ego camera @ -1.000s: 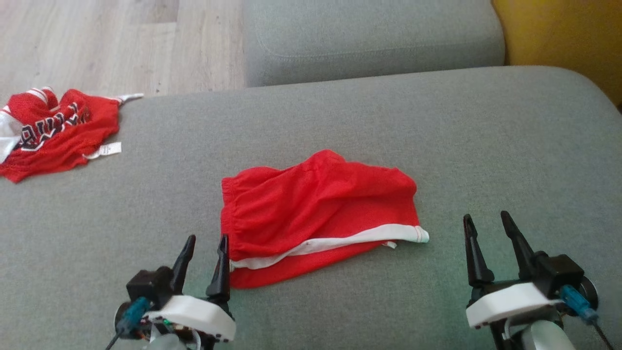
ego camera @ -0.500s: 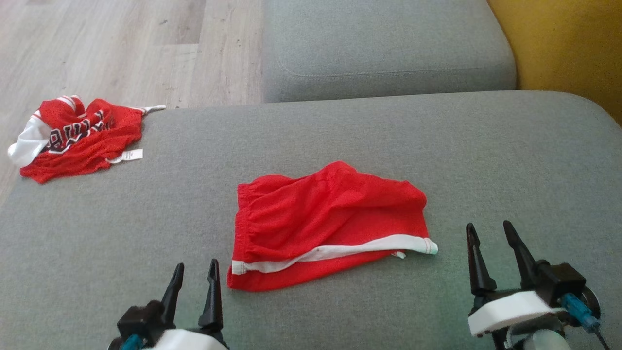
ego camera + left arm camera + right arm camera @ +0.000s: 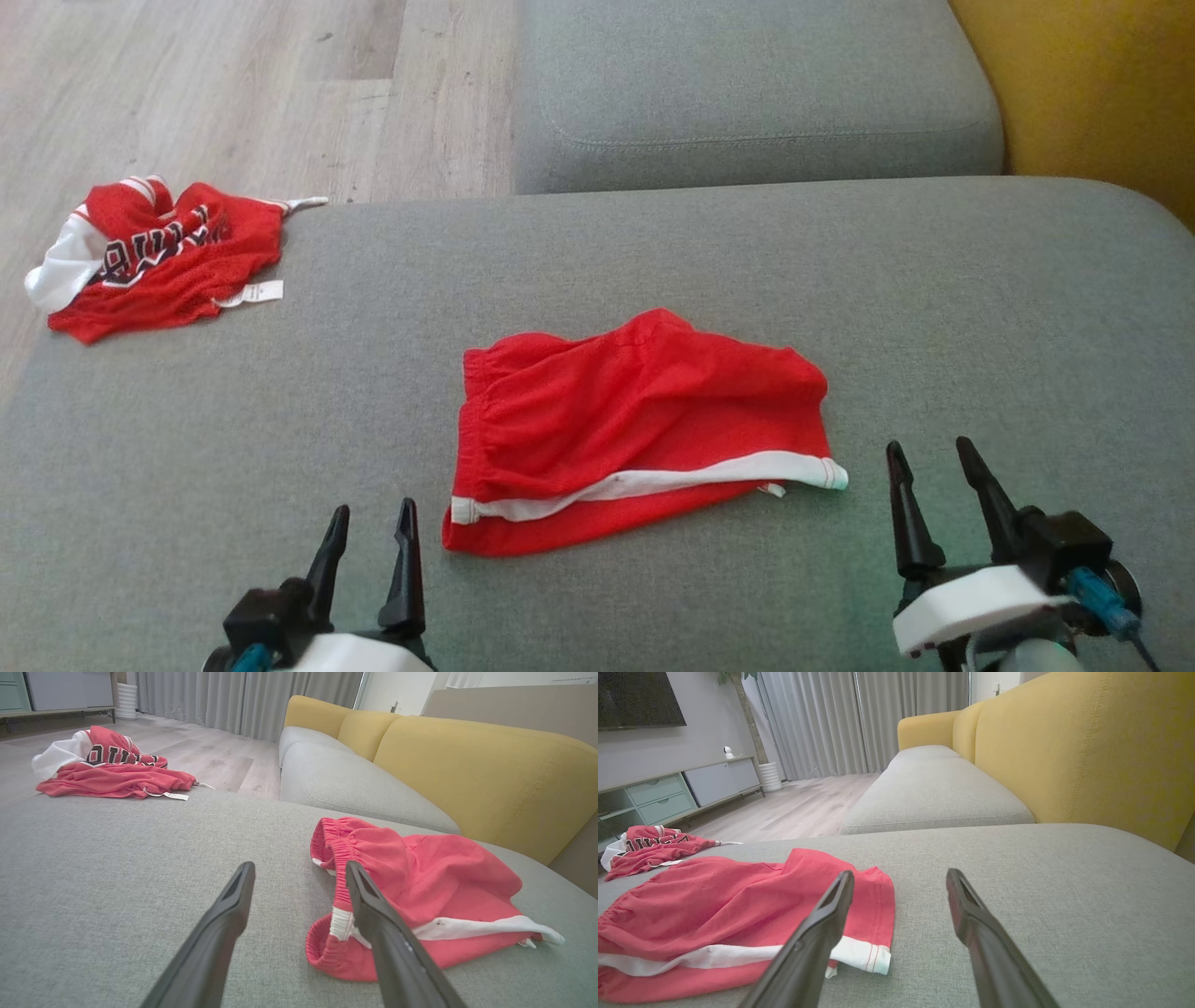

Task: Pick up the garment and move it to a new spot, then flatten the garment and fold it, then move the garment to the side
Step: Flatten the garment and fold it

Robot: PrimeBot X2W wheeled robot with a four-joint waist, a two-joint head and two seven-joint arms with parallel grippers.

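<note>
Lying folded over at mid-cushion: red shorts (image 3: 635,420), white trim, on the grey sofa seat (image 3: 653,243). Left gripper (image 3: 373,506) — fingers apart, empty, near the waistband corner. Right gripper (image 3: 928,444) — fingers apart, empty, near the hem. Red jersey (image 3: 159,257) crumpled at the far-left edge.

We list a grey sofa seat (image 3: 747,261), yellow backrests (image 3: 1087,742), pale wood floor (image 3: 233,93), grey curtains (image 3: 831,718) and a low drawer cabinet (image 3: 668,793).
</note>
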